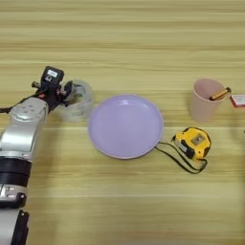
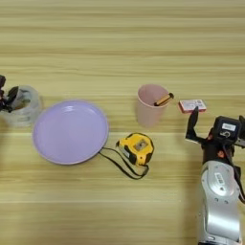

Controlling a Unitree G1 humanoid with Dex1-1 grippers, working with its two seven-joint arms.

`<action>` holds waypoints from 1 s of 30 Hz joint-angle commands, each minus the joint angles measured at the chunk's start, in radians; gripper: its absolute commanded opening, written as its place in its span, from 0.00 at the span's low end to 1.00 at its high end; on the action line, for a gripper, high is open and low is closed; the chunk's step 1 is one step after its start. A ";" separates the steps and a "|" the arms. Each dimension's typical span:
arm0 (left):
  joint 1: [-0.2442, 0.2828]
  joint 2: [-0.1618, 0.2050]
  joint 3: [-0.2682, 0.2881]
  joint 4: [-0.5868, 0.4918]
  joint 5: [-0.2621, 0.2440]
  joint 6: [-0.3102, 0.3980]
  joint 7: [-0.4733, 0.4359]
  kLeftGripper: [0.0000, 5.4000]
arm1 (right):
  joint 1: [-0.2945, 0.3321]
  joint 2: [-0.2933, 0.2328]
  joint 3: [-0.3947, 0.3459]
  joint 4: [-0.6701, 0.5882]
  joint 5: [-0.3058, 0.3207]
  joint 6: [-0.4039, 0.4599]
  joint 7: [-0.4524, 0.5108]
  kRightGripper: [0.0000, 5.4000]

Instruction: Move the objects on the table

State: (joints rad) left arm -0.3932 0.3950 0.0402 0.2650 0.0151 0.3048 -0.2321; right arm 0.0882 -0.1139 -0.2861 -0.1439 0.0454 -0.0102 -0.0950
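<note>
your left hand (image 1: 68,94) is at the tape roll (image 1: 79,101) on the left of the desk (image 1: 122,38), one finger inside the ring and the other against its outer wall on the left, so it grips the roll's wall. the roll sits just left of the purple plate (image 1: 125,125), close to its rim. your right hand (image 2: 217,119) is at the near right with its fingers spread apart and nothing between them, near the small red-and-white box (image 2: 192,105). the pink cup (image 2: 149,106) stands upright right of the plate, a pen (image 2: 163,99) leaning out over its right rim. the tape measure (image 2: 137,148) lies just nearer than the cup, its black cord (image 2: 119,162) looping along the desk toward the plate's near-right edge.
</note>
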 commanded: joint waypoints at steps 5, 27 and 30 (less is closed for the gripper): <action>0.018 -0.027 0.048 -0.059 0.031 -0.107 0.118 0.59 | 0.006 -0.010 -0.003 -0.003 0.001 0.009 0.009 1.00; 0.138 -0.074 0.030 -0.246 -0.001 -0.074 0.064 0.99 | 0.006 -0.008 -0.001 -0.006 -0.009 0.009 0.012 1.00; 0.115 -0.106 0.042 -0.224 -0.017 -0.154 0.080 1.00 | 0.007 -0.011 -0.002 -0.004 -0.014 0.001 0.011 1.00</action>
State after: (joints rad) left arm -0.2566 0.3130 0.0724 0.0331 0.0143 0.1929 -0.1599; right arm 0.0890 -0.1167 -0.2855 -0.1439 0.0378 -0.0105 -0.0829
